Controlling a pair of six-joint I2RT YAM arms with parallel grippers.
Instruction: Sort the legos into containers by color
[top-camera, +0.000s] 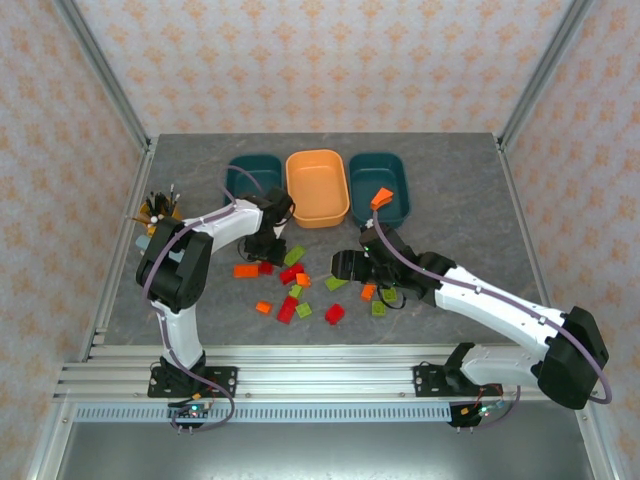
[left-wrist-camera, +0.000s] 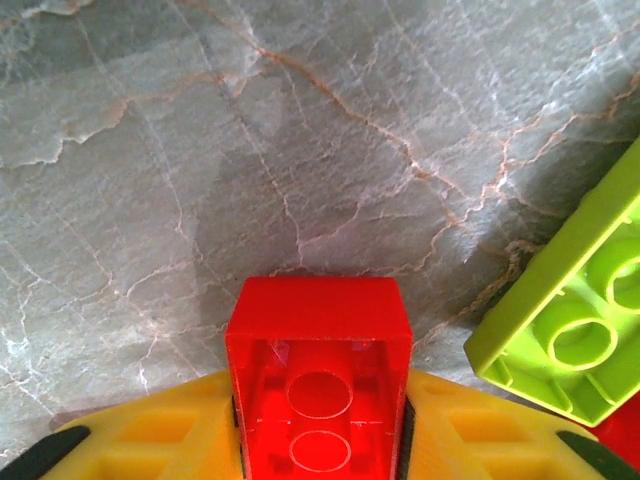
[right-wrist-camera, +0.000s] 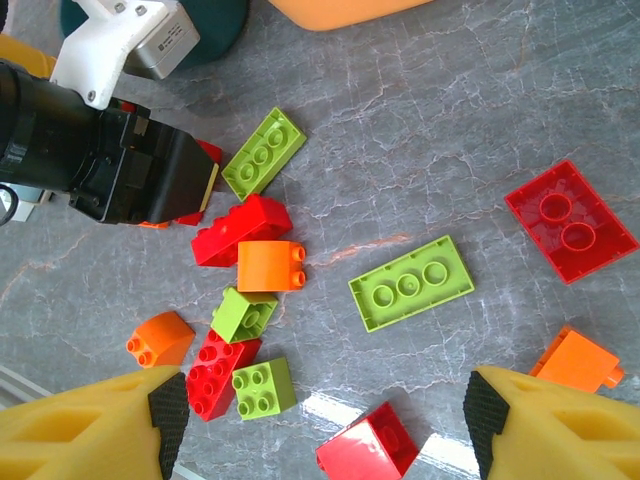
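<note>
The orange tub (top-camera: 317, 186) stands at the far side of the table (top-camera: 450, 180). The left teal tub (top-camera: 253, 175) and the right teal tub (top-camera: 380, 185) stand just beside it, one at each end. All the loose legos (top-camera: 290, 290) lie on the near side of the orange tub, scattered on the bare marble and well apart from all three tubs.

The left gripper (top-camera: 265, 245) is down at the table, on the near side of the orange tub, off its left corner. In the left wrist view it is closed on a red brick (left-wrist-camera: 318, 370). The brick sits upside down, hollow underside toward the camera. A yellow finger (left-wrist-camera: 150, 440) presses against each long side, and its far end sticks out past the fingertips. A lime brick (left-wrist-camera: 575, 320) lies upside down on the table just to the right of the held brick, apart from it.

The right gripper (top-camera: 372, 280) is on the near side of the orange tub, off its right corner. Its fingers (right-wrist-camera: 540, 420) stand wide apart in the right wrist view and grip nothing. Red, orange and lime pieces lie on the table around the gap, among them an oblong lime plate (right-wrist-camera: 411, 282).
</note>
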